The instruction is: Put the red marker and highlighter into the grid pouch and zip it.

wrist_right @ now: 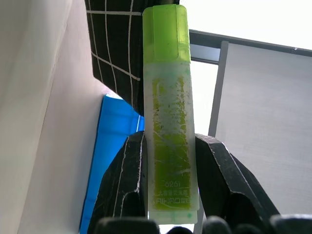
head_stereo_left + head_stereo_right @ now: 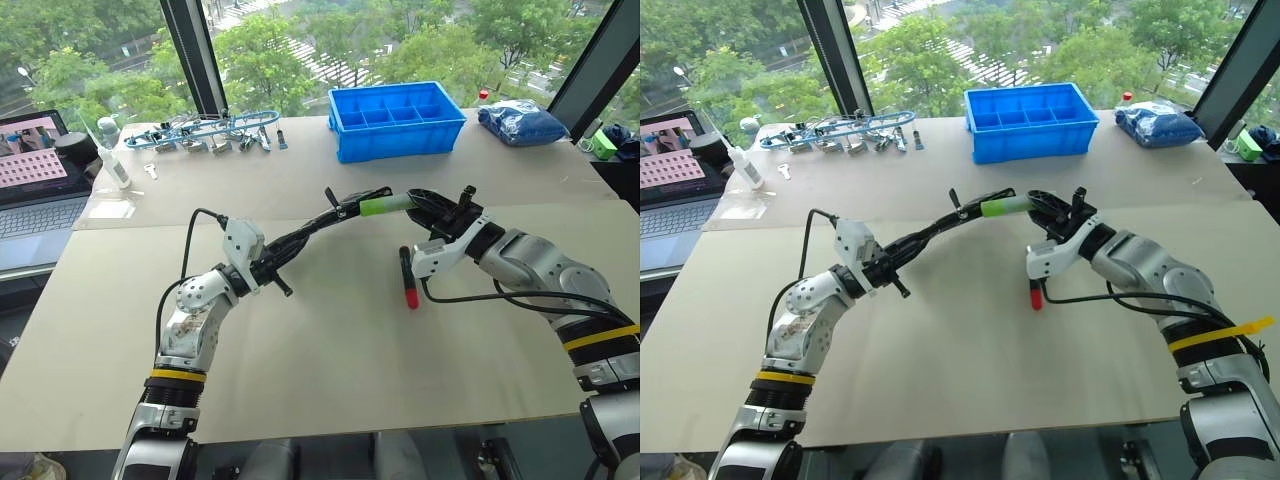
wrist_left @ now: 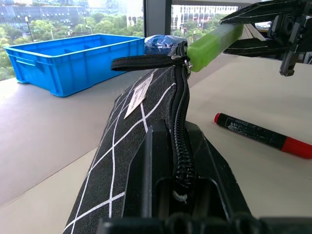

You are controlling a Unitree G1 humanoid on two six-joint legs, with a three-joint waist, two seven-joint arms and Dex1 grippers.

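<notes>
1. Grid pouch [image 2: 300, 236] is held in the air above the middle of the desk [image 2: 330, 350], clamped at one end by the left claw [image 2: 268, 262], whose fingers are pressed together on the fabric; its far end, with the zipper strap, is raised toward the right claw.
2. Blue bin [image 2: 396, 120], the largest other item, is set near the far edge of the desk, with a laptop [image 2: 35, 190] at the left edge and a blue bag [image 2: 520, 122] toward the far right corner.
3. Red marker [image 2: 408, 277] is left lying on the desk below the right claw, well apart from the pouch, not yet picked up.
4. Highlighter [image 1: 168, 112] is pinched at its body by the right claw [image 2: 428, 208], cap end pointed at the pouch mouth and touching or just beside it.
5. For a clean insertion, the highlighter should be kept in line with the zipper slot, the pouch held steady, and the pen fed in cap first before release.
6. How far the zipper is opened cannot be made out; the mouth is hidden behind the strap and the cap.
</notes>
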